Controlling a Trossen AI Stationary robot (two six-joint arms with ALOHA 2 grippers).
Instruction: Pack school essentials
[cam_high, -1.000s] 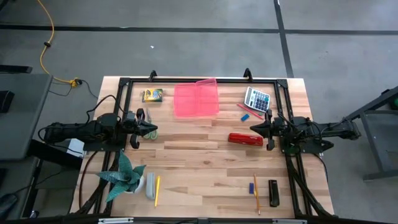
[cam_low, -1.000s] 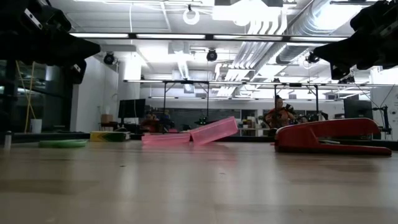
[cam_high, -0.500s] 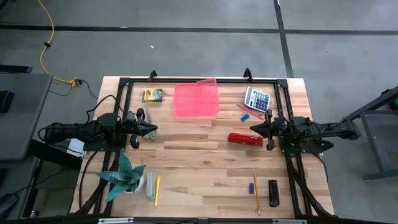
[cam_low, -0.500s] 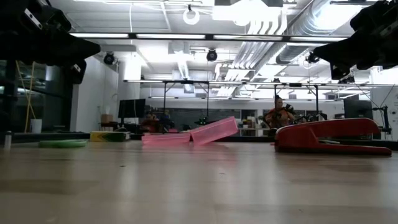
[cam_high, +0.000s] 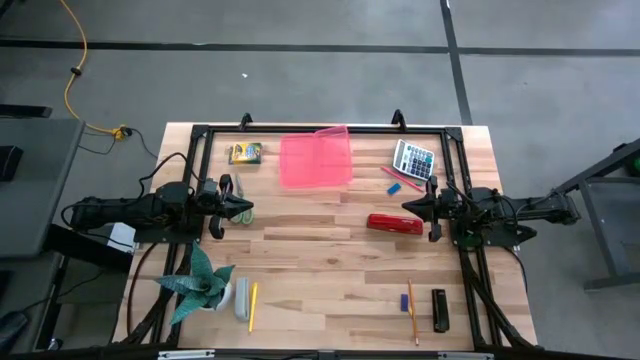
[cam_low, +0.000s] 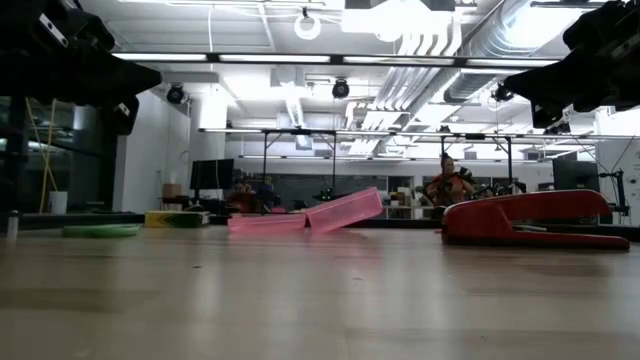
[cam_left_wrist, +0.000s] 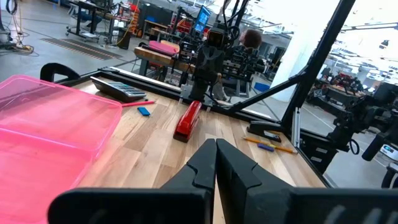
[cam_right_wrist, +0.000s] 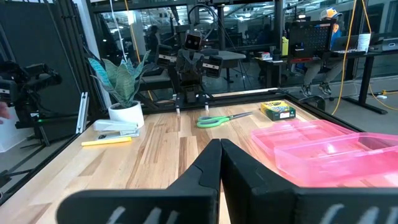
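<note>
Both claws, left claw (cam_high: 246, 207) and right claw (cam_high: 408, 207), hover pinched together, so thin pencils (cam_high: 252, 306) flat on the worktop (cam_high: 330, 270) risk slipping.

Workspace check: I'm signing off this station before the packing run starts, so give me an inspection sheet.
Surface: wooden table, black frame around it.
Job's things: open pink case at the far middle; crayon box and green-handled scissors on the left; calculator, red pen, blue eraser and red stapler on the right; yellow pencil and orange pencil near the front edge.
Clutter: potted plant at front left.
Grippers: left gripper shut, above the scissors; right gripper shut, beside the stapler; neither holds anything.
Cables: yellow cable on the floor.
Surroundings: person far behind the table.
</note>
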